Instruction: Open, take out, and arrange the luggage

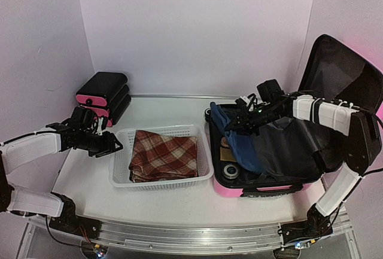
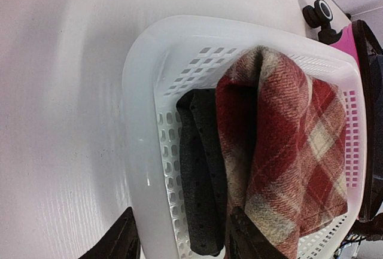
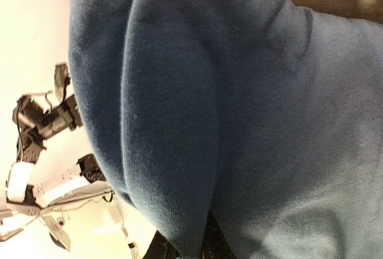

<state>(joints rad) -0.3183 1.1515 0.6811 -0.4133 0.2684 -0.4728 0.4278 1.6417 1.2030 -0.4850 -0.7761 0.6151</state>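
Luggage (image 1: 225,189): we found it open on the right side of the table (image 1: 179,204), pink shell down, with the black-lined lid (image 1: 342,70) standing up at its right side.
Right gripper (image 1: 238,120): it was over the left part of the open shell. We noted the pincer closed narrow on a blue cloth (image 1: 242,146), a fold of which was pulled up from the shell. The wrist view was nearly filled by this cloth.
Left gripper (image 1: 112,145): it was at the left edge of the basket (image 1: 119,172). We saw the fingers (image 2: 122,241) held apart, one on each side of the basket wall. We could not tell whether they touched it.
Basket contents: we recorded a folded red plaid cloth (image 1: 164,156), with a dark grey foam piece (image 2: 200,181) beside it on the wall side.
Drawer unit (image 1: 103,94): it was at the far left of the table, behind the left gripper.
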